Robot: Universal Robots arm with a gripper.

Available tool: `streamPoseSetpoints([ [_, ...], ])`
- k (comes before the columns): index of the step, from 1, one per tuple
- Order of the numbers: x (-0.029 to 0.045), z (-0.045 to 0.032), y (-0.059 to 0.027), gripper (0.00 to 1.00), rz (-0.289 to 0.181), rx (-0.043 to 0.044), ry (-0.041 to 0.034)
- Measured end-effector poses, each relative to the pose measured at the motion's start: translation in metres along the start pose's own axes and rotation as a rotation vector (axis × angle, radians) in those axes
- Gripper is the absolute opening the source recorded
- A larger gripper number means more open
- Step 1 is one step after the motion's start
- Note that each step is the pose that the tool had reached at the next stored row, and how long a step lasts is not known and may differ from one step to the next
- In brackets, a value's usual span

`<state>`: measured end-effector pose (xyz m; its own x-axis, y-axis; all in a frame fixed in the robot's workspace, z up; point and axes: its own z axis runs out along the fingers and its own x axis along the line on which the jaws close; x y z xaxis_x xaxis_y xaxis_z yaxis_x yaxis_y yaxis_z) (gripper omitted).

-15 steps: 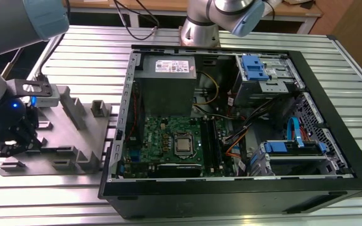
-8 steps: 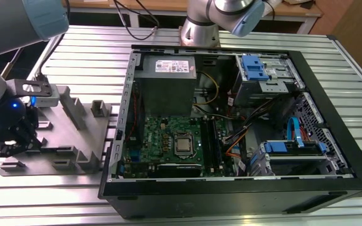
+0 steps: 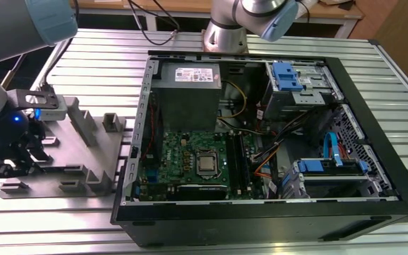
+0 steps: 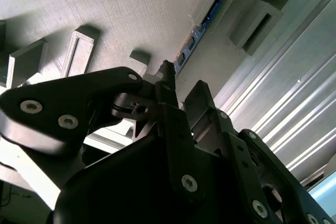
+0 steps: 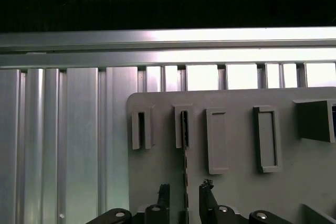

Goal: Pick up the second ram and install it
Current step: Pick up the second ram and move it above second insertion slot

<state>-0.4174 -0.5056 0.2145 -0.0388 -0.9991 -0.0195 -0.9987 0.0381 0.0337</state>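
The second ram [image 5: 185, 153] stands on edge on a grey fixture plate [image 5: 236, 192], its far end held in a small slotted holder [image 5: 183, 127]. In the second wrist view the second ram [image 4: 202, 22] shows as a blue-black strip running up to the fingers. My gripper [image 5: 185, 188] is open, with one black finger on each side of the stick's near end and a gap to each. In the exterior view my gripper [image 3: 16, 156] hangs low over the plate [image 3: 66, 154], at that view's left.
An open computer case [image 3: 374, 133] lies at the exterior view's right of the plate, with a grey power supply [image 3: 186, 101], a green motherboard [image 3: 189, 156] with long black slot rails [image 3: 237, 159], and blue drive brackets [image 3: 283, 77]. Several grey holders [image 3: 83, 125] rise from the plate. All rests on a ribbed aluminium table [image 3: 104, 58].
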Motion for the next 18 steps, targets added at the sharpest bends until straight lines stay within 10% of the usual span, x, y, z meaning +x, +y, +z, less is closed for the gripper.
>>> streamPoseSetpoints([
  [18, -0.0007, 0.0153, 0.0024, 0.33, -0.107, -0.0017, 0.0034],
])
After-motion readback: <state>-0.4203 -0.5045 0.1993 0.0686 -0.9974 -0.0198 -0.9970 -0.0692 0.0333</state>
